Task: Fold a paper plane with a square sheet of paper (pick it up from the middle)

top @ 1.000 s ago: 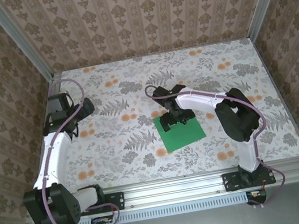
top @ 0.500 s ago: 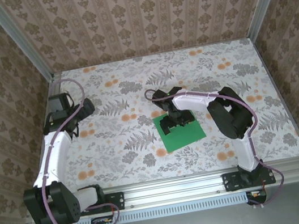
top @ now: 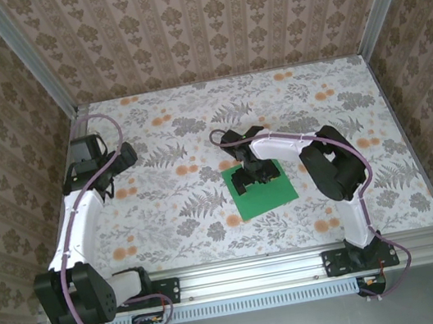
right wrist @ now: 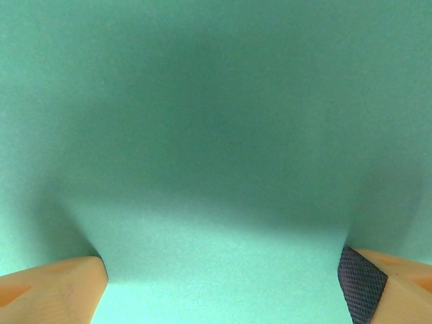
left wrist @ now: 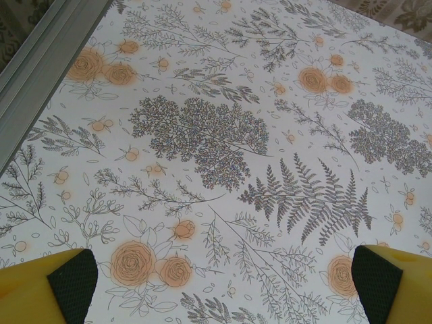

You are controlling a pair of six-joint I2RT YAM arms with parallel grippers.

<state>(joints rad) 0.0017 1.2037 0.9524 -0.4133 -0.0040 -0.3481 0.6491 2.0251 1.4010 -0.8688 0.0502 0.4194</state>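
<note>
The square sheet of paper (top: 270, 195) is bright green and lies flat on the floral table near the middle. My right gripper (top: 254, 176) points straight down onto its far half. In the right wrist view the green sheet (right wrist: 216, 135) spreads across the frame. The right gripper (right wrist: 223, 280) is open, with its fingertips (right wrist: 61, 283) wide apart and resting on or just above the paper. My left gripper (top: 89, 168) hovers at the far left of the table. Its jaws are open over bare tabletop (left wrist: 223, 283), with nothing between the pads (left wrist: 71, 280). The paper plane is out of view.
An aluminium rail (left wrist: 40, 61) borders the table's left side close to the left gripper. Patterned walls (top: 210, 22) enclose the table at the back and on both sides. The floral tabletop (top: 175, 210) lies bare between the two arms.
My right arm's elbow swung leftward and its gripper settled lower onto the green sheet. The sheet and my left arm stayed where they were.
</note>
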